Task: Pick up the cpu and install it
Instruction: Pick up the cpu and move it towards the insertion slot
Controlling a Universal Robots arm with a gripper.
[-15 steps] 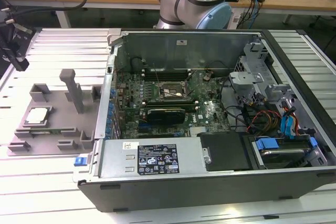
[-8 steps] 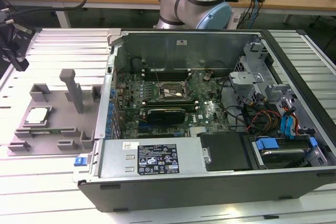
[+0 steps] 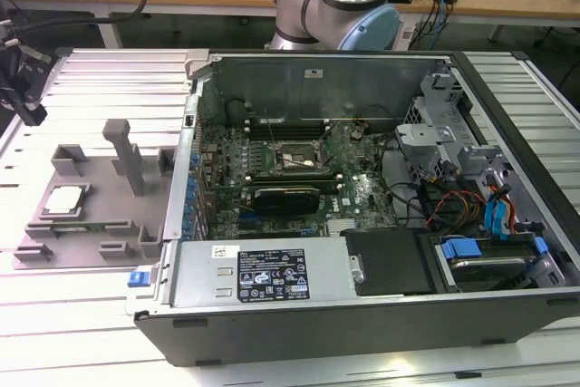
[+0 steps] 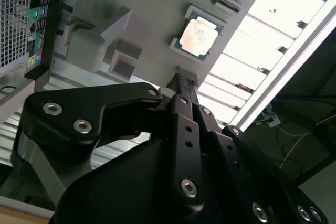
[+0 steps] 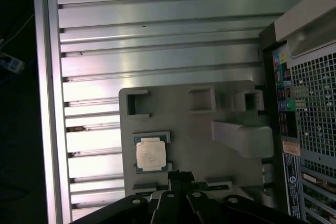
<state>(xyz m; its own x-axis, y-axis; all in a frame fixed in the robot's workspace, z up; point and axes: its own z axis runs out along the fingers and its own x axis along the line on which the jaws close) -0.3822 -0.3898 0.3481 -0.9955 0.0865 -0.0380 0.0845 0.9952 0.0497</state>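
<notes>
The cpu [image 3: 63,199] is a small square chip with a silvery top. It lies flat in a recess of the grey fixture plate [image 3: 91,244], at the exterior view's left, outside the computer case. Both wrist views show the cpu [image 4: 198,36] [image 5: 151,154] lying bare with nothing touching it. My gripper [image 4: 184,80] [image 5: 181,176] hangs above the plate, apart from the chip and holding nothing. Its black fingers [image 4: 191,119] are pressed together, so it is shut. The gripper [image 3: 32,115] appears at the exterior view's far left edge. The motherboard socket [image 3: 294,159] lies open inside the case.
The open computer case [image 3: 272,278] lies on its side at centre, with cables and drive bays at the exterior view's right. Grey upright blocks [image 3: 122,153] stand on the fixture plate between the cpu and the case wall. The ribbed metal table [image 5: 157,24] surrounds the plate.
</notes>
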